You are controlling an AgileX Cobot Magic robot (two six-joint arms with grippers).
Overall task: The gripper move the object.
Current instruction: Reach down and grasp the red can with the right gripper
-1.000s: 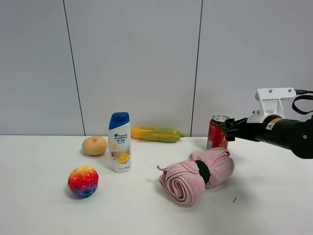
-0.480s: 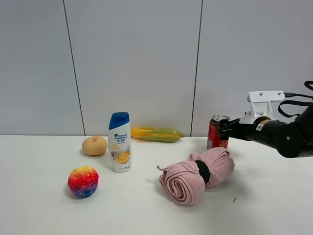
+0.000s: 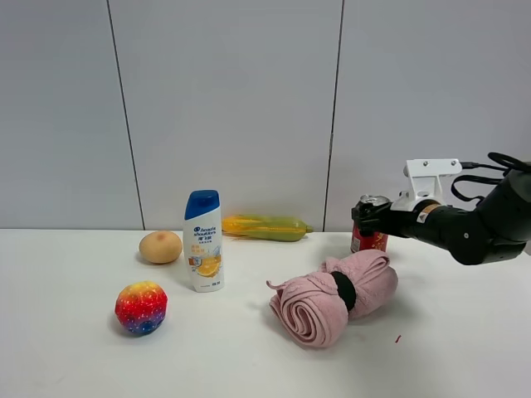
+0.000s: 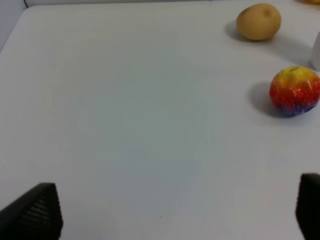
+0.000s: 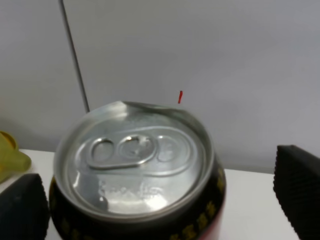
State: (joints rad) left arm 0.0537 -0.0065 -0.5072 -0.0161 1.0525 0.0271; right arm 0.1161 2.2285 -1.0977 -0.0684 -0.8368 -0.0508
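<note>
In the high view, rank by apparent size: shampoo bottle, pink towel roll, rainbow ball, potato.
Pink towel roll
Shampoo bottle
Rainbow ball and potato: near alike; the ball is closer to the camera, so unranked.

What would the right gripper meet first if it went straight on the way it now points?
The red can: in the right wrist view it stands between the open jaws of the right gripper, so going on would likely run the gripper into it. The remaining gap is unclear.
</note>
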